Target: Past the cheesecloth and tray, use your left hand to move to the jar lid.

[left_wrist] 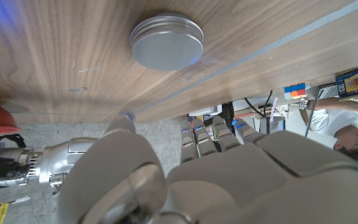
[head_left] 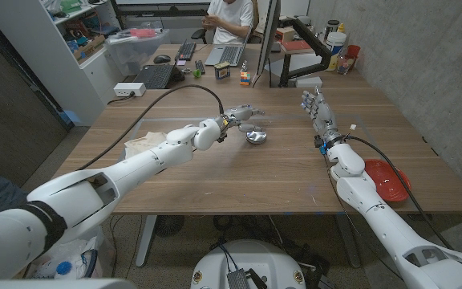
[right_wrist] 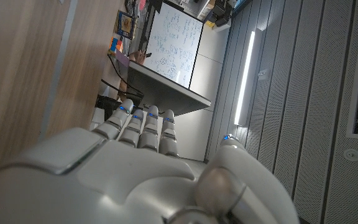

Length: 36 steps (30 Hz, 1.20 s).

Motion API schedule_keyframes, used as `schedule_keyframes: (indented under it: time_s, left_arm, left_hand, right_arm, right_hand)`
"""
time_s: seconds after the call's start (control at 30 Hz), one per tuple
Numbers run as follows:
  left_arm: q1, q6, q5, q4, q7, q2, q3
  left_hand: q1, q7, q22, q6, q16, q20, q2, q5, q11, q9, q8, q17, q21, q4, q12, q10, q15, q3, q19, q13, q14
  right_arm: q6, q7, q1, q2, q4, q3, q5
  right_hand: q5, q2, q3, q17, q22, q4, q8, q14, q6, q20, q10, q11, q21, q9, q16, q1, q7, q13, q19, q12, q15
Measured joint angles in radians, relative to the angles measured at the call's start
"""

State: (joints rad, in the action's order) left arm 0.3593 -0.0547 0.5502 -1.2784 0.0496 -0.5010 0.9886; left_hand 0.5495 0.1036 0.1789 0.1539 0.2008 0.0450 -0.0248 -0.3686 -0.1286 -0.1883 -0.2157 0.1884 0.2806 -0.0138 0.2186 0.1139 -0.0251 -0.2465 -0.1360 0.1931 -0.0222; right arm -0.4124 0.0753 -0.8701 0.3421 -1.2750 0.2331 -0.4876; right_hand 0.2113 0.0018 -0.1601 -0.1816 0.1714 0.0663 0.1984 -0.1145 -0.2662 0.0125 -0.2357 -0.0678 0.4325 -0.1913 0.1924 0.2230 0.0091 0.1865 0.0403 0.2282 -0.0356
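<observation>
Walnut-toned wood forms the table (head_left: 239, 172), and the layout reads from the robot's left as follows. A pale cheesecloth (head_left: 147, 144) lies crumpled near the left edge, partly covered by the left forearm. No tray can be made out beside it from the head view.

The left arm extends diagonally toward the table's middle. The left hand (head_left: 237, 116) is held above the surface with its fingers stretched forward and apart, holding nothing. The jar lid (head_left: 256, 137), a round metal disc, lies on the table just beside and slightly nearer the robot than those fingertips. In the left wrist view the jar lid (left_wrist: 166, 41) sits ahead of the hand (left_wrist: 229, 174), not touching it. The reach appears nearly complete; contact is not yet made.

Further right, the right hand (head_left: 318, 112) stands over the table with its fingers extended and close together, empty, well apart from the lid. A red plate (head_left: 387, 178) rests near the right forearm. A person sits at the desk behind the table.

Risks from this position:
- The fingertips already lie at or just beyond the lid; further forward travel would likely overshoot it.
- A steep descent could strike the rim and send the light lid sliding across the smooth wood.
- The trailing forearm could drag the cheesecloth if the arm swings sideways.
</observation>
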Motion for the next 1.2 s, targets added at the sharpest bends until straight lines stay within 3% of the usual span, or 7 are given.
schedule_keyframes:
  time_s: [0.43,1.2]
  left_arm:
    - [-0.010,-0.030,-0.011,0.042,0.007,0.011,0.010]
    - [-0.009,-0.039,-0.019,0.045,0.010,0.004,0.009]
  left_hand:
    - [0.000,0.000,0.000,0.007,0.000,0.000,0.000,0.000,0.000,0.000,0.000,0.000,0.000,-0.004,0.000,0.000,0.000,0.004,0.000,0.000,0.000]
    - [0.000,0.004,0.005,0.011,0.000,-0.004,0.000,0.000,0.000,0.000,0.000,0.000,0.000,0.000,0.000,0.011,-0.006,0.008,0.004,0.000,-0.005]
  right_arm:
    - [0.005,-0.009,-0.001,-0.002,0.000,0.004,0.003]
    - [0.009,-0.006,0.028,-0.015,0.026,0.021,0.011]
  right_hand:
    - [0.000,0.000,0.001,0.000,0.003,-0.001,0.000,0.000,0.000,0.000,0.000,0.000,-0.004,0.000,0.000,0.000,0.000,0.000,0.000,-0.008,0.000]
    - [0.000,0.000,0.001,0.000,0.003,-0.001,0.000,0.000,0.000,0.000,0.000,0.000,-0.011,0.000,0.000,0.000,0.000,0.000,0.000,-0.008,0.000]
